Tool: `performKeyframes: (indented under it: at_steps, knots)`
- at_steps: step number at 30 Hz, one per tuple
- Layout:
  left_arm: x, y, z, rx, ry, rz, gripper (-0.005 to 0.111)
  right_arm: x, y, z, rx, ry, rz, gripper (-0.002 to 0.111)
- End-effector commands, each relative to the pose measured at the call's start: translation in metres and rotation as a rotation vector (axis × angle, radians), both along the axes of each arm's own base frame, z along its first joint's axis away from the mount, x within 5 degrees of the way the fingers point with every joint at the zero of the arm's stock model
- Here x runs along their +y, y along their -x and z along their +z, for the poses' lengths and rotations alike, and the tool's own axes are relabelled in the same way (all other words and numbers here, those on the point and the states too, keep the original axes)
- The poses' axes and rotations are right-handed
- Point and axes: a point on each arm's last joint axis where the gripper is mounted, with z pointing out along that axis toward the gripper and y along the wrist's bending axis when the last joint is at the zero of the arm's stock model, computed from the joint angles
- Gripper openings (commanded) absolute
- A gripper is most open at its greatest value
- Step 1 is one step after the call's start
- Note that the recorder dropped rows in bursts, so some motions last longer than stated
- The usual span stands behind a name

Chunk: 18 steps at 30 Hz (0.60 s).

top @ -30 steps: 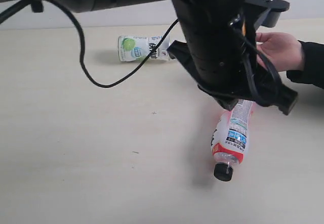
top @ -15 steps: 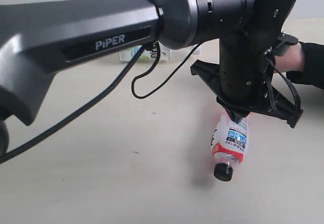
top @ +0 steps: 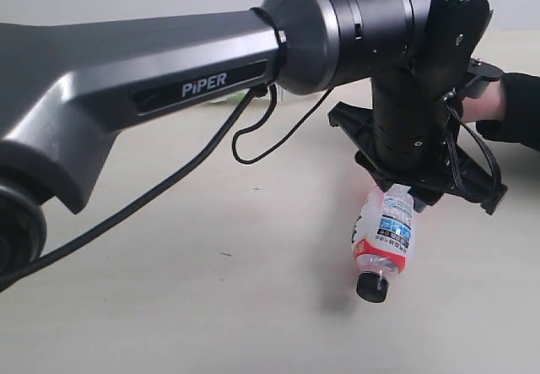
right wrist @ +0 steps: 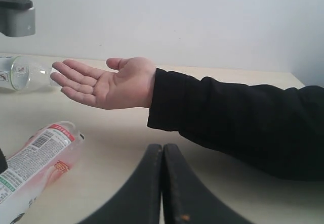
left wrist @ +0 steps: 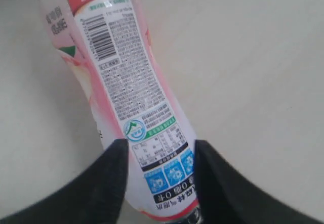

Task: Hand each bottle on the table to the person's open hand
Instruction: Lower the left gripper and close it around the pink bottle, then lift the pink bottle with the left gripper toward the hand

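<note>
A clear bottle (top: 384,235) with a red-pink label and black cap (top: 372,287) lies on the table (top: 169,306), cap toward the near edge. My left gripper (top: 405,192) is down over its base end. In the left wrist view its fingers (left wrist: 114,173) stand apart on either side of the bottle (left wrist: 126,82), still above it, with the gripper (left wrist: 158,150) open. The person's open hand (right wrist: 109,82) is held palm up above the table beyond that bottle (right wrist: 35,158). My right gripper (right wrist: 162,150) is shut and empty. Another clear bottle (right wrist: 25,72) lies to the left of the hand.
The left arm's big dark body (top: 253,62) spans the exterior view and hides most of the far table. The person's black sleeve (right wrist: 238,123) reaches in over the table from the right. A loose black cable (top: 253,150) hangs under the arm.
The left arm swung in and settled lower over the pink bottle, and its jaws went from shut to apart above the bottle. The bottle has not moved.
</note>
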Motion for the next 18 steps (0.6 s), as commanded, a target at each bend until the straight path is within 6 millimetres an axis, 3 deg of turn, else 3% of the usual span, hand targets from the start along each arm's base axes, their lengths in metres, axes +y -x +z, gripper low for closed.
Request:
performKeyframes:
  at_steps: [1,2,4,18]
  knots:
    - [-0.0021,-0.0043,0.0044,-0.022,0.042,0.008,0.076,-0.0001,0.0001,-0.0006,-0.008,0.003,-0.001,0.0]
    - [-0.0029,-0.0047,0.0047,-0.027,0.052,0.008,0.084,-0.0001,0.0001,-0.0006,-0.008,0.003,-0.001,0.0]
    - [-0.0047,-0.0057,0.0055,-0.039,0.073,0.008,0.089,-0.0001,0.0001,-0.0006,-0.008,0.003,-0.001,0.0]
    - [-0.0032,-0.0138,0.0069,-0.114,0.07,0.073,0.089,-0.0001,0.0001,-0.0006,-0.008,0.003,-0.001,0.0]
